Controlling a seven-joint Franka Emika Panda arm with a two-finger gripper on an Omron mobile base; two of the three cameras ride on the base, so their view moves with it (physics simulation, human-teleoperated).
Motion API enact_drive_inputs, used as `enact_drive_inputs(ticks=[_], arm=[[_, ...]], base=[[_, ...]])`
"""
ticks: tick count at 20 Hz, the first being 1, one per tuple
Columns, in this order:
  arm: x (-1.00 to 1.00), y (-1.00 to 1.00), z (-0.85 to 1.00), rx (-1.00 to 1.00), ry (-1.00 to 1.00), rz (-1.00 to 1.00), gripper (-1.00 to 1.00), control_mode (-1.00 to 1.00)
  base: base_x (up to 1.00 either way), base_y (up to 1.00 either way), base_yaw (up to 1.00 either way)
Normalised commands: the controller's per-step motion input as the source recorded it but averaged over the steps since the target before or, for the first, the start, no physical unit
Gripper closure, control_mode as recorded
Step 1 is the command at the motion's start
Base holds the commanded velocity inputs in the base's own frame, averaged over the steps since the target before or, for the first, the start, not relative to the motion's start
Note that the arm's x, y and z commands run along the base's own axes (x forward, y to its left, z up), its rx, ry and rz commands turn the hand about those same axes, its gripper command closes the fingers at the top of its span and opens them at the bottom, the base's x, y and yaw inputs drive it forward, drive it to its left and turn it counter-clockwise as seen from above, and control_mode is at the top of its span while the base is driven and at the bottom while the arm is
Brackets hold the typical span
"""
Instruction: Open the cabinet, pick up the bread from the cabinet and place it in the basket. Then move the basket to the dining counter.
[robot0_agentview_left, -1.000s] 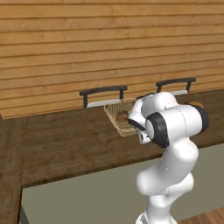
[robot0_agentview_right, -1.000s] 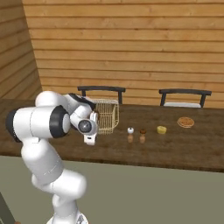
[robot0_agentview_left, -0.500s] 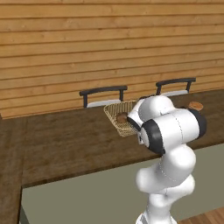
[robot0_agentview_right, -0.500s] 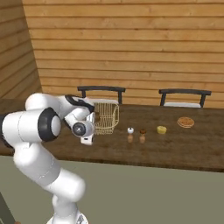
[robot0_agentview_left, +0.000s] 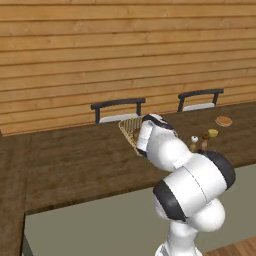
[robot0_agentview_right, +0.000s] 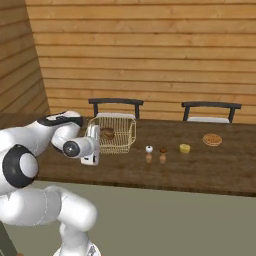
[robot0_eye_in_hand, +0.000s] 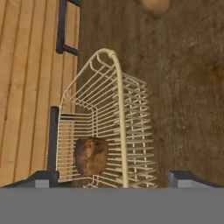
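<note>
So the arm (robot0_agentview_right: 45, 135) is over on the left, reaching across the dining counter (robot0_agentview_right: 210, 170), that long dark plank top with the plain grey-green front. The gripper (robot0_agentview_right: 91, 144) is right at the left edge of the basket (robot0_agentview_right: 116, 134), and through the hand camera its two dark fingertips (robot0_eye_in_hand: 39, 177) sit spread wide, one on each side of the basket (robot0_eye_in_hand: 109, 131). Whether they're actually pinching the rim, I honestly can't tell.

The basket is upright, open face up, over the counter just in front of the left chair (robot0_agentview_right: 116, 102). The bread (robot0_agentview_right: 107, 133), a dark-brown lump, is inside it, lying against the weave (robot0_eye_in_hand: 90, 155).

Going right along the counter: two little shakers (robot0_agentview_right: 149, 154), one white-topped and one dark-topped, side by side, then a small yellow thing (robot0_agentview_right: 185, 148), then a flat tan bun (robot0_agentview_right: 212, 139) near the second chair (robot0_agentview_right: 211, 106). From the other side, the basket (robot0_agentview_left: 131, 129) peeks out behind the arm's wrist.
</note>
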Motion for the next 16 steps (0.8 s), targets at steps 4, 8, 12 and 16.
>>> enact_drive_inputs(ticks=[4,8,12,16], arm=[[-0.61,-0.39,1.0,-0.03,0.05,0.0,-1.0,-1.0],[-0.4,-0.38,1.0,-0.01,0.21,0.0,-1.0,-1.0],[-0.28,-0.19,1.0,-0.04,0.31,0.0,-1.0,-1.0],[-0.17,-0.01,1.0,-0.08,0.34,0.01,-1.0,-1.0]], base=[[0.0,0.0,0.0],[0.0,0.0,0.0],[0.0,0.0,0.0],[0.0,0.0,0.0]])
